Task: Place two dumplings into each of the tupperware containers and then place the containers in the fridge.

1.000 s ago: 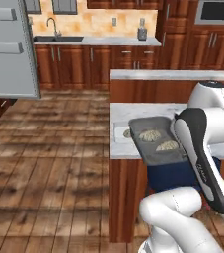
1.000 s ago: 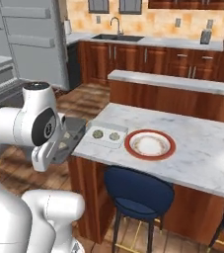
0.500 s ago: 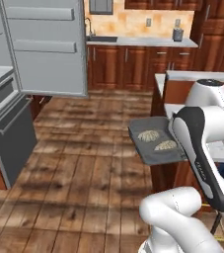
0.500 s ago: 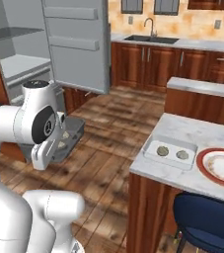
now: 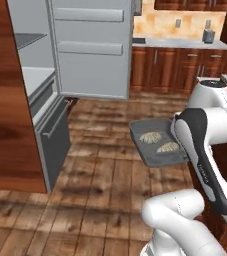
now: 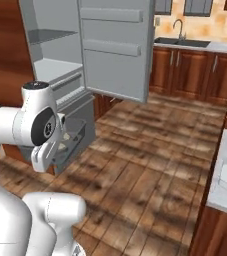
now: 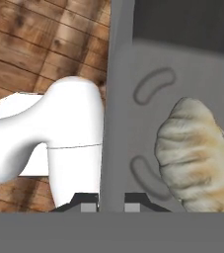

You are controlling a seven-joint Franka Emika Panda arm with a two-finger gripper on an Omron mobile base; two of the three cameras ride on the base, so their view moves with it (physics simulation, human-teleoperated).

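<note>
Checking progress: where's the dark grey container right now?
The dark grey container is held by the gripper above the wood floor, right of the open fridge, two dumplings inside.

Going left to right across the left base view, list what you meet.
Wooden cabinet side → fridge drawer → open fridge door → dark grey tupperware container with two dumplings → robot arm.
</note>
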